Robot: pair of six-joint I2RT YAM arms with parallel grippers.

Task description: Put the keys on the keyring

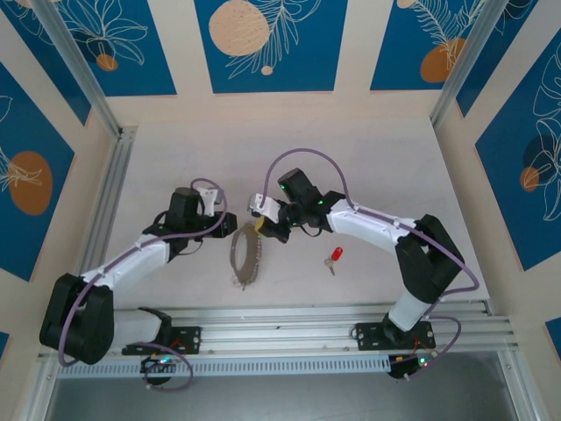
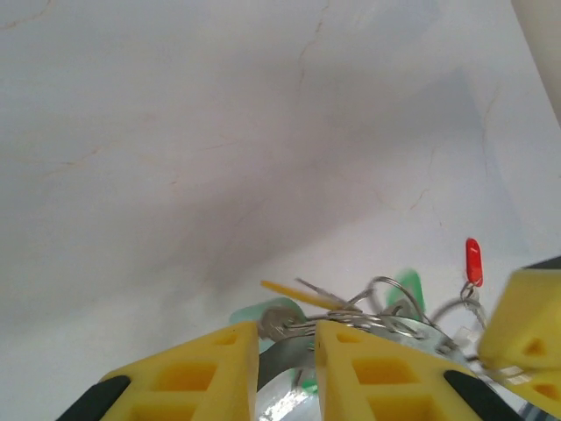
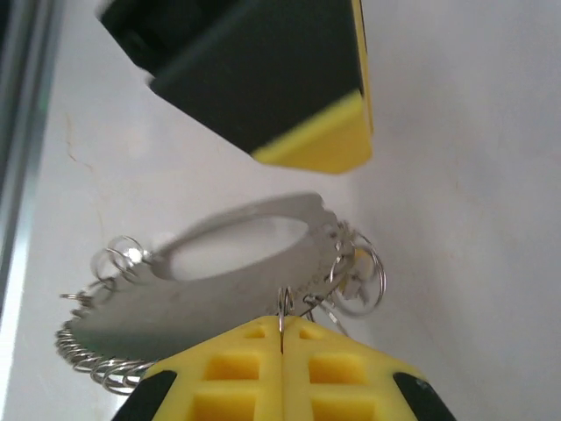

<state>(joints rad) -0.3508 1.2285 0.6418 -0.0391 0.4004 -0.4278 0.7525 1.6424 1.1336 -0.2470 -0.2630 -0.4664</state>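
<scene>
The keyring (image 1: 245,256) is a stiff grey metal plate with an oval hole lying on the table between the two arms, its top end lifted. My left gripper (image 1: 230,225) is part open around that top end; the left wrist view shows its yellow fingers (image 2: 210,368) on either side of the flat grey metal piece (image 2: 282,355), with a teal-green tag (image 2: 408,287) and wire rings beyond. My right gripper (image 3: 281,331) is shut on a small ring (image 3: 283,303) hanging from the keyring's flat plate (image 3: 237,254). The red-headed key (image 1: 334,256) lies alone on the table, right of the keyring and below the right forearm.
An aluminium rail (image 1: 333,324) runs along the near edge by the arm bases. Another rail (image 1: 110,202) borders the table on the left. The two grippers sit almost touching above the keyring's top end. Bare tabletop extends toward the back wall.
</scene>
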